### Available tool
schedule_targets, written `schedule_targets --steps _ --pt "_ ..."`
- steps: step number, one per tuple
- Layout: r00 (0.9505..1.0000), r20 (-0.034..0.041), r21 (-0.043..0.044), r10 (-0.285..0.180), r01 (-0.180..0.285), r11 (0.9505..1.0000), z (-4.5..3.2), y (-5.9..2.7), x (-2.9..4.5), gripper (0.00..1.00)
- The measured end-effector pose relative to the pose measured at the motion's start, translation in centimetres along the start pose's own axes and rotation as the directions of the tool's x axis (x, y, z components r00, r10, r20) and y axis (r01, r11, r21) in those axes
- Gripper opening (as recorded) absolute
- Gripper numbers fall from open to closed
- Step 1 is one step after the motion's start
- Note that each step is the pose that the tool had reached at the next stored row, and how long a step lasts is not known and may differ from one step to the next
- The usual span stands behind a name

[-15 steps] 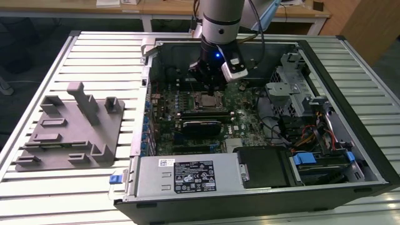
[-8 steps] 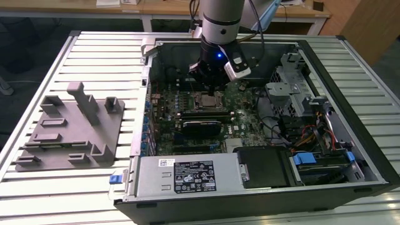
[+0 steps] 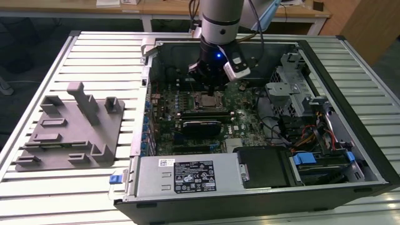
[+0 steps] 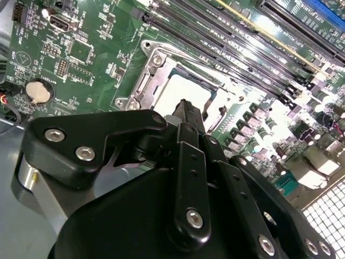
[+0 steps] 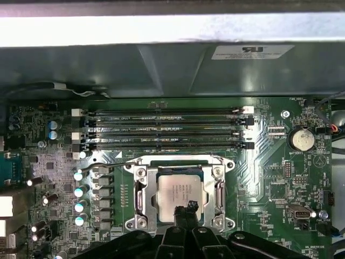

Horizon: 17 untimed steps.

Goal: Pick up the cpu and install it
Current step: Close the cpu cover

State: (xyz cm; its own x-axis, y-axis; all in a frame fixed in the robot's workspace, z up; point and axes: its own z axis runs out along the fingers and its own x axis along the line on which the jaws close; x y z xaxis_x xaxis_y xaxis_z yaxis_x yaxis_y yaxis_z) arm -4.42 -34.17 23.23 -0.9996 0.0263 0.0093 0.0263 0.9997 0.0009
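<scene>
Silvery cpu in motherboard socket

Printed label on the power supply, a second label on the case wall, neither legible

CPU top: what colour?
The cpu has a silvery-grey metal top with small dark print on it; it shows best in the first wrist view.

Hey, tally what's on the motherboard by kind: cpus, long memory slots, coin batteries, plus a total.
cpu: 1
memory slots: 8
coin battery: 1
Total: 10
</scene>
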Motion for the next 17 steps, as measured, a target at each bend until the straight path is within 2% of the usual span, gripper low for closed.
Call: schedule_targets --steps 5,11,17 --pt "1.0000 0.0000 0.0001 0.000 0.000 1.0000 0.21 0.00 0.20 0.11" --pt "1.0000 0.0001 -0.0001 0.000 0.000 1.0000 0.81 0.00 0.21 0.11" --pt "1.0000 0.0000 -0.0001 0.000 0.000 1.0000 1.13 -0.01 0.79 0.11"
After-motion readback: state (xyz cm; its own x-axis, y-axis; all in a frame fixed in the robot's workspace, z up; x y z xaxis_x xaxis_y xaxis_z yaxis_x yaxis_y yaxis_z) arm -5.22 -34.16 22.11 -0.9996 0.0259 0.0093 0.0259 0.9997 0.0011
